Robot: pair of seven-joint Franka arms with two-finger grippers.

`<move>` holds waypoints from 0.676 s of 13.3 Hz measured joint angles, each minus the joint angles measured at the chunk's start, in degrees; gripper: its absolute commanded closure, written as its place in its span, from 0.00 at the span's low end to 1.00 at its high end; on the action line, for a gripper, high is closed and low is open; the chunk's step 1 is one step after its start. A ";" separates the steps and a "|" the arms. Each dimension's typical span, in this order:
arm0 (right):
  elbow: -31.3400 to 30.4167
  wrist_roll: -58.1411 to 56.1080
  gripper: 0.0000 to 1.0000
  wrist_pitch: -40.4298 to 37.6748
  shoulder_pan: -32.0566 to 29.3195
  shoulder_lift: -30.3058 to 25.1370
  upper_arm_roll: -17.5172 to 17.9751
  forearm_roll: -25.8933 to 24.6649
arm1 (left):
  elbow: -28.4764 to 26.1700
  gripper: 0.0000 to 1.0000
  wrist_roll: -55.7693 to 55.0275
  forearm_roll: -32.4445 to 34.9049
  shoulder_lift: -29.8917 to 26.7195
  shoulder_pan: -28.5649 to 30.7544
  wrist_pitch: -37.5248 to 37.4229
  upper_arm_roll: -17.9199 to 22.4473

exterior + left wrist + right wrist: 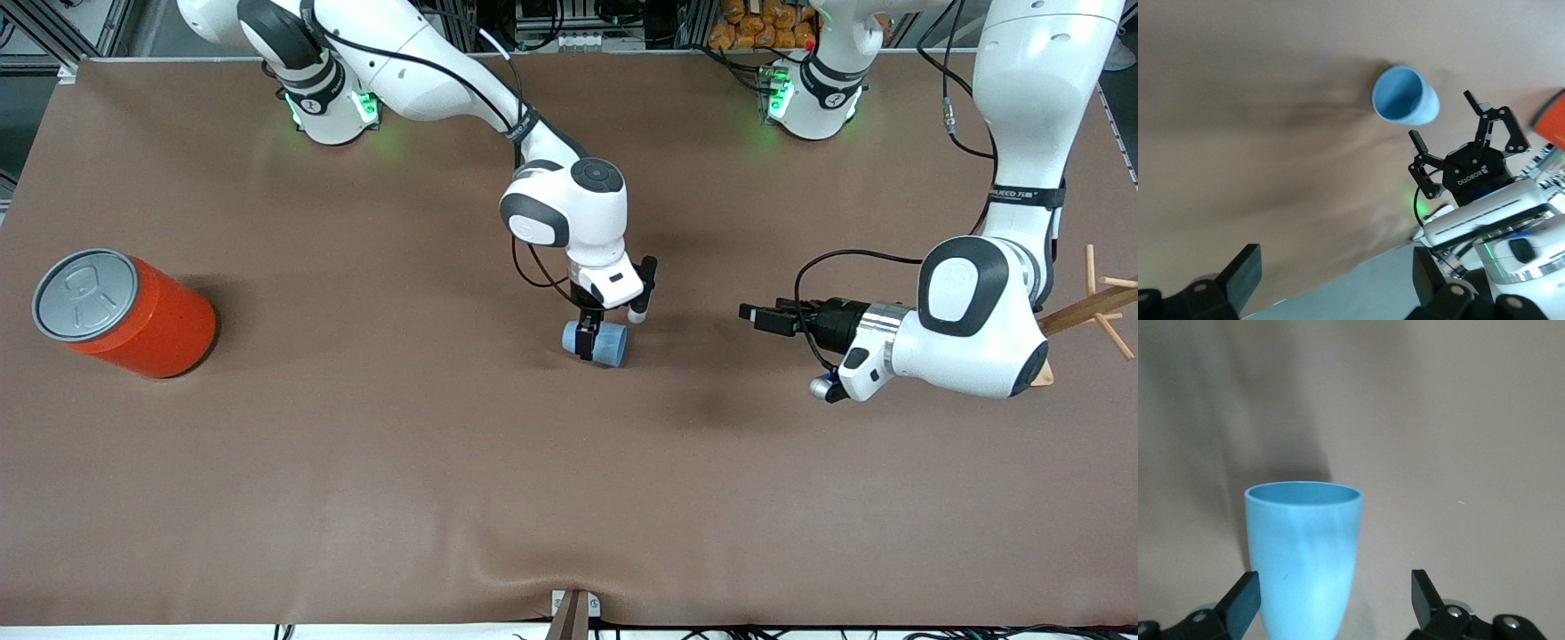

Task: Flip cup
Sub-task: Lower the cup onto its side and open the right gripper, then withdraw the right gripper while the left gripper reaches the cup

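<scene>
the cup (597, 343) lies on its side mid-worktop (356, 444) — right gripper (587, 345) low over it, fingers spread wide, not gripping. left gripper (752, 314) waits nearby, fingers wide too.

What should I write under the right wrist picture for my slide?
Open right gripper above a small light-blue tapered cup on the brown table.
</scene>
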 measured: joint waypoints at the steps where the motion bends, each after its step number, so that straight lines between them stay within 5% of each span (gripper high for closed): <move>1: 0.58 0.01 0.00 -1.18 -0.62 -1.06 -0.01 3.31 | 0.00 0.00 0.00 -1.71 0.10 -0.02 0.51 0.00; 9: 1.76 0.20 0.00 -22.95 -11.92 -16.96 -0.54 24.70 | 0.79 0.00 4.44 -13.60 6.60 -2.47 10.86 -0.05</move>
